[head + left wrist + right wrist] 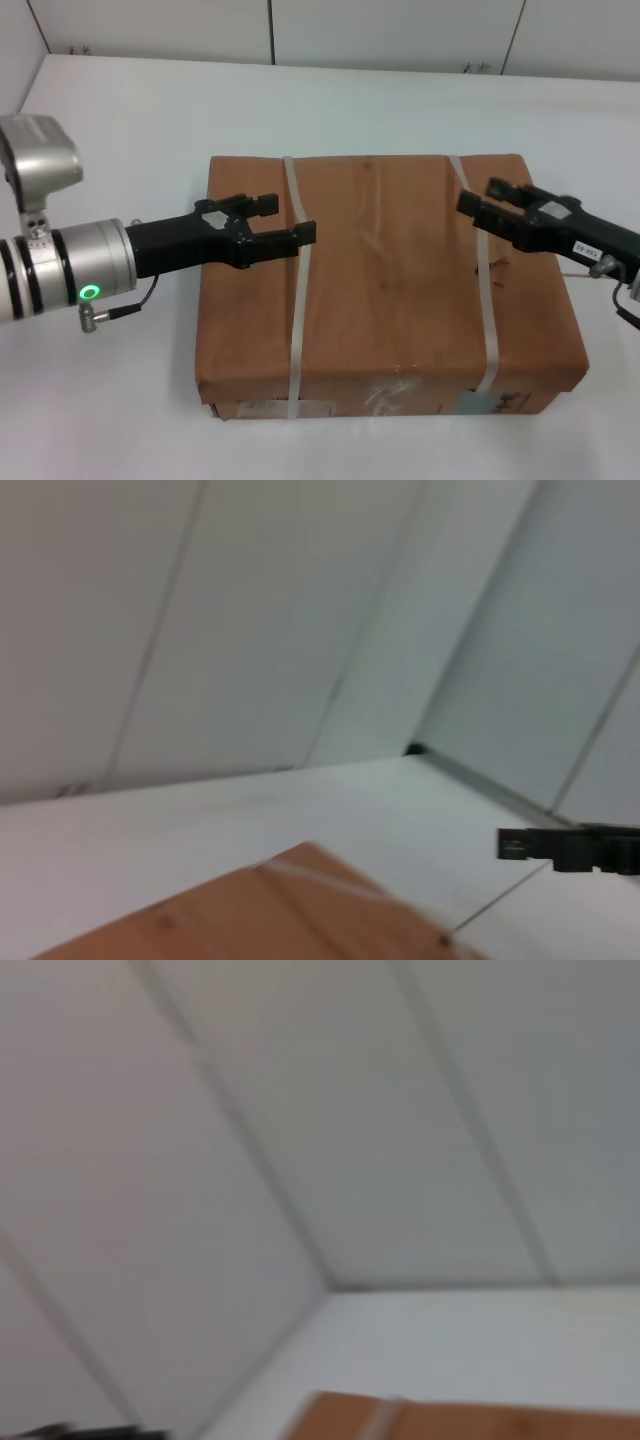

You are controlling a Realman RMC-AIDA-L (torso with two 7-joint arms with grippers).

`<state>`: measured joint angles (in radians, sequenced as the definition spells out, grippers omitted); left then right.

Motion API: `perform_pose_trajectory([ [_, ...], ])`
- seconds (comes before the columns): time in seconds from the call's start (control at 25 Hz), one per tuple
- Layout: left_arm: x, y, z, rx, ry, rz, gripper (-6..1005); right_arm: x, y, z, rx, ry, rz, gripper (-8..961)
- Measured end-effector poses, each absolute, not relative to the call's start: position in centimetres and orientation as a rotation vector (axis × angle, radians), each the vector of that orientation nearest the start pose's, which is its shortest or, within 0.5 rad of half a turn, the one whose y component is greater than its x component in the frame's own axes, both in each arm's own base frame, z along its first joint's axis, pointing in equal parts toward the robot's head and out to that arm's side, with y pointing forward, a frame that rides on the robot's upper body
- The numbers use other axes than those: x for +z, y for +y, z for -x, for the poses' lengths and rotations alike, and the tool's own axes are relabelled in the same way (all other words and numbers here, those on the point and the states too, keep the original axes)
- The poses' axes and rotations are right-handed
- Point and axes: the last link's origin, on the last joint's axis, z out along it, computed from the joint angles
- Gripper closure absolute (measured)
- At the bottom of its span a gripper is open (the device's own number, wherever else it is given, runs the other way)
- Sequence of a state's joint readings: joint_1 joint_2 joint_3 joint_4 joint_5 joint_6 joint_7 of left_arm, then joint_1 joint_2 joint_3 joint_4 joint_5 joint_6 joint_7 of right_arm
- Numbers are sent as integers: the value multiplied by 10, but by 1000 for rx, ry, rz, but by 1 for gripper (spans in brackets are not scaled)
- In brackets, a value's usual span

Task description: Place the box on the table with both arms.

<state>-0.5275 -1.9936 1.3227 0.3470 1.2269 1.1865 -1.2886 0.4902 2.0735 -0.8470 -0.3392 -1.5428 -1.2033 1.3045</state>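
Observation:
The box, brown cardboard with two white straps, lies flat on the white table. Tape and labels show on its near side. My left gripper is open and hovers over the box's left part, by the left strap, holding nothing. My right gripper is open and hovers over the box's right part, by the right strap, also empty. The left wrist view shows a corner of the box and the right gripper farther off. The right wrist view shows an edge of the box.
White wall panels stand behind the table's far edge. Bare tabletop lies to the left, behind and to the right of the box. A thin cable hangs under my left wrist.

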Motion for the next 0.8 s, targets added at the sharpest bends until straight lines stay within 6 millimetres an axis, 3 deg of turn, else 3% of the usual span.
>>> perform_pose_trajectory([
  [0.32,-20,323,257,-947,-577,2685,147,-24,319,-267,939,498,2526,165],
  [0.6,-1,313,248,-1047,-391,2768,147,-23,297,-252,974,307,2749,127],
  [0.8,6,307,243,-1110,-338,2805,147,-17,291,-244,1036,230,2786,84],
])
